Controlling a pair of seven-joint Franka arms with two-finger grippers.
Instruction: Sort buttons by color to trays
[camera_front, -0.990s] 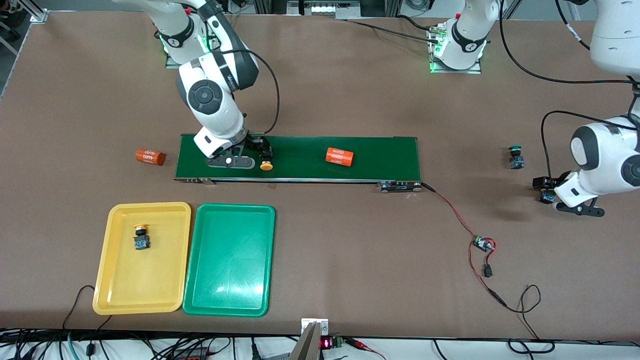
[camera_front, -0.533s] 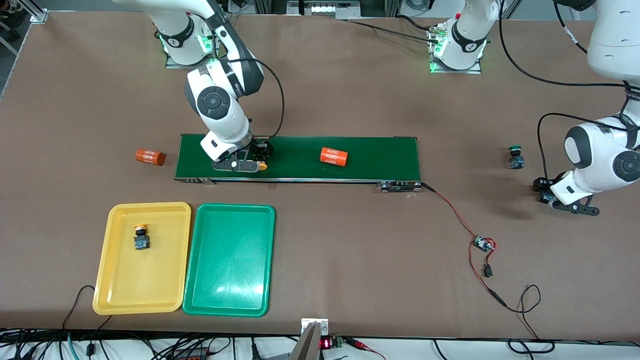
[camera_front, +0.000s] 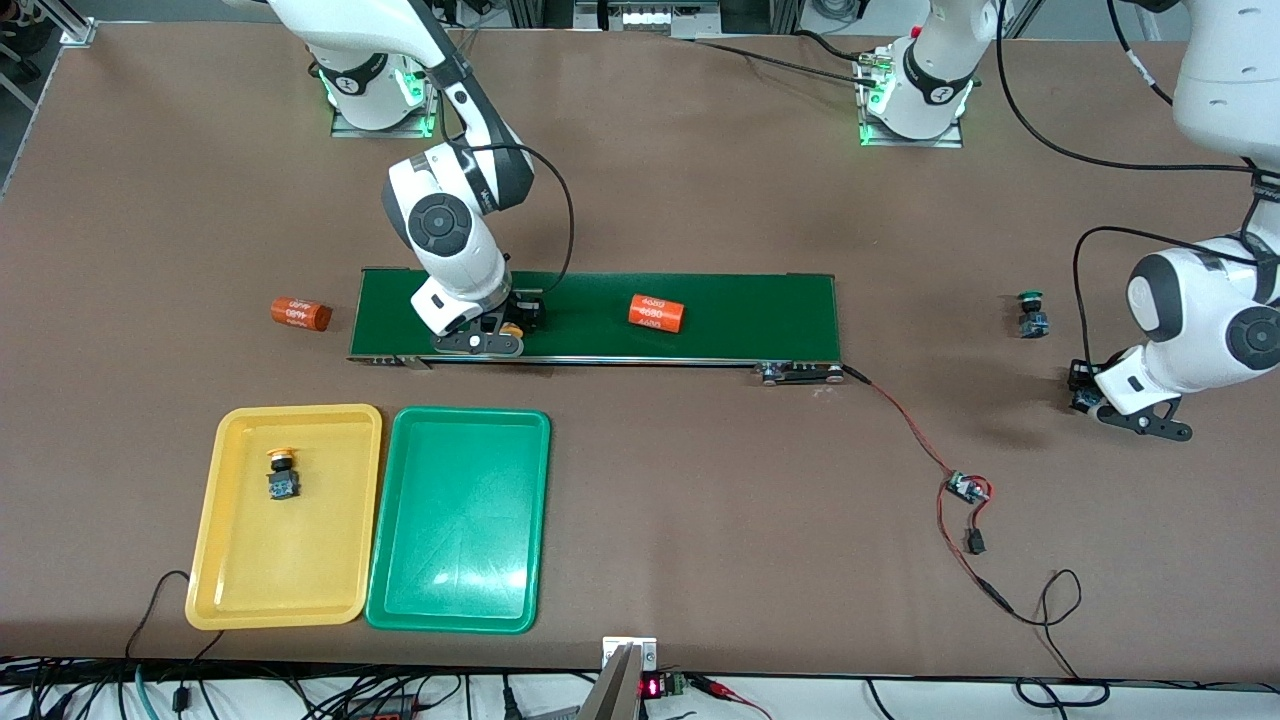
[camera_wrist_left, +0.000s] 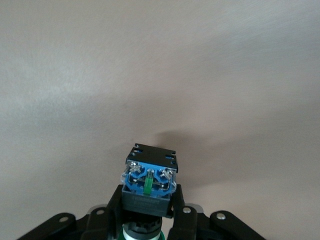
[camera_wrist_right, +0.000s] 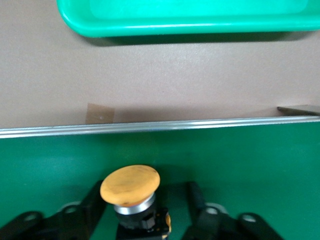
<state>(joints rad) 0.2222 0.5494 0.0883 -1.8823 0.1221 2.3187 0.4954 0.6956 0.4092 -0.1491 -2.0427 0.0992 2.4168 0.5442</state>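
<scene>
My right gripper (camera_front: 505, 335) is low over the conveyor belt (camera_front: 750, 310), open, its fingers on either side of a yellow-capped button (camera_front: 512, 330) (camera_wrist_right: 130, 184). One finger (camera_wrist_right: 197, 197) stands visibly apart from the button. My left gripper (camera_front: 1082, 390) (camera_wrist_left: 147, 197) is down by the table at the left arm's end, shut on the black-and-blue body of a green-capped button (camera_wrist_left: 149, 172). A second green button (camera_front: 1030, 315) stands on the table nearby. Another yellow button (camera_front: 282, 475) lies in the yellow tray (camera_front: 230, 590). The green tray (camera_front: 460, 520) (camera_wrist_right: 190, 15) beside it holds nothing.
An orange cylinder (camera_front: 655, 312) lies on the belt, and another (camera_front: 300, 313) lies on the table off the belt's end by the right arm. A small circuit board with red and black wires (camera_front: 968, 488) trails from the belt's other end.
The right gripper came down over the yellow button on the belt and its fingers drew in around it. The cylinder on the belt drifted toward it. The left gripper closed on the green button.
</scene>
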